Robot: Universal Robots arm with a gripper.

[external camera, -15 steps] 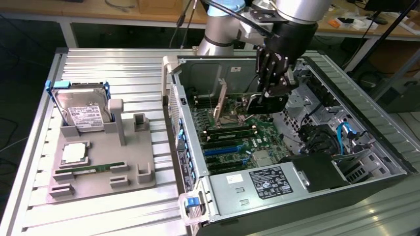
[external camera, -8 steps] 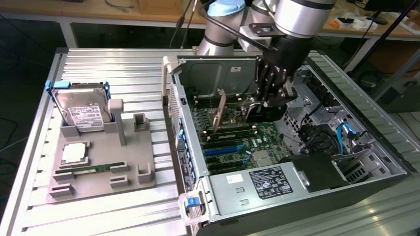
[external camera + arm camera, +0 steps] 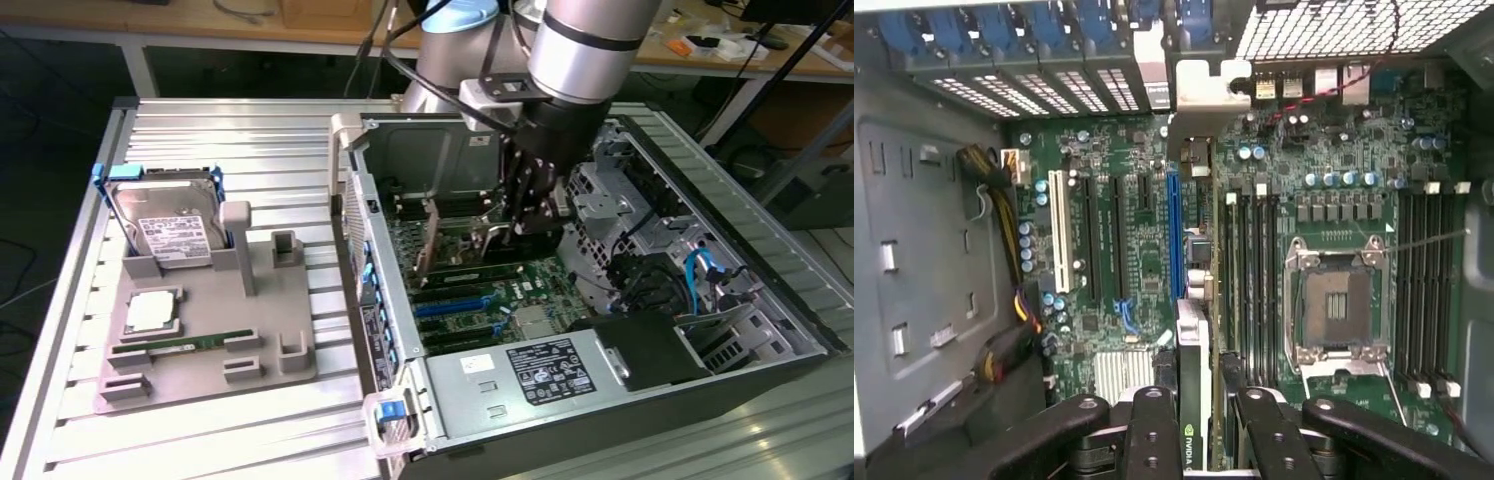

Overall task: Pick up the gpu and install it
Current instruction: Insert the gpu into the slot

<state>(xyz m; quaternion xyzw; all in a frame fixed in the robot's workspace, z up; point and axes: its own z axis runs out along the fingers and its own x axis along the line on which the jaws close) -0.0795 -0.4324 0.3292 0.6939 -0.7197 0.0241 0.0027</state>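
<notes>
Dark gpu sits clamped in your gripper, long axis nearly parallel to the blue slot just ahead.

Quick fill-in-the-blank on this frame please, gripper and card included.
1. The gripper grips the gpu inside the open computer ___.
2. The long motherboard slot nearest the gpu is coloured ___.
3. The CPU socket on the board is ___.
Missing words: case; blue; empty.
</notes>
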